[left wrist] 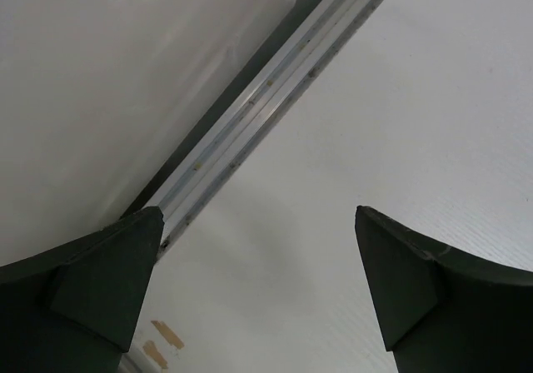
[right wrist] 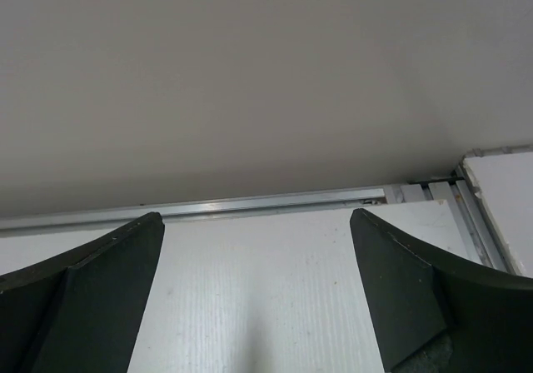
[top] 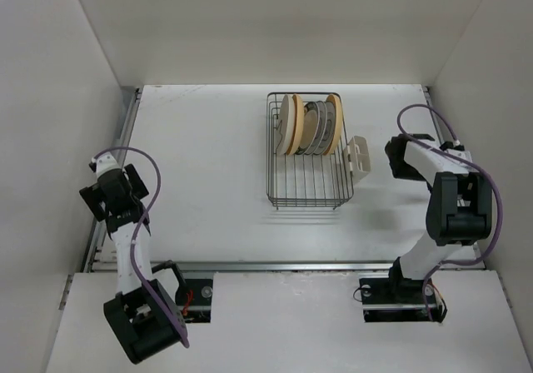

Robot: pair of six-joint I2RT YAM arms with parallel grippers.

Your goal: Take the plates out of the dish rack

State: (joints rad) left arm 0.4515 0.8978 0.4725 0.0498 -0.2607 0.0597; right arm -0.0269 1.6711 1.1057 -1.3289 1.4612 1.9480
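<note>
The left jaws and the right jaws both stand apart. The left arm [top: 125, 231] is well off at 9 o'clock of the dish rack [top: 310, 200], and the right arm [top: 450, 198] is near its 3 o'clock side. The plates [top: 310, 125] stand on edge at the rack's 12 o'clock end, faces toward 3 and 9, each rim line running 12 to 6, the row 9 to 3. Stiff, glazed, likely slippery and breakable, they want a pinch on a top rim and a straight lift.
</note>
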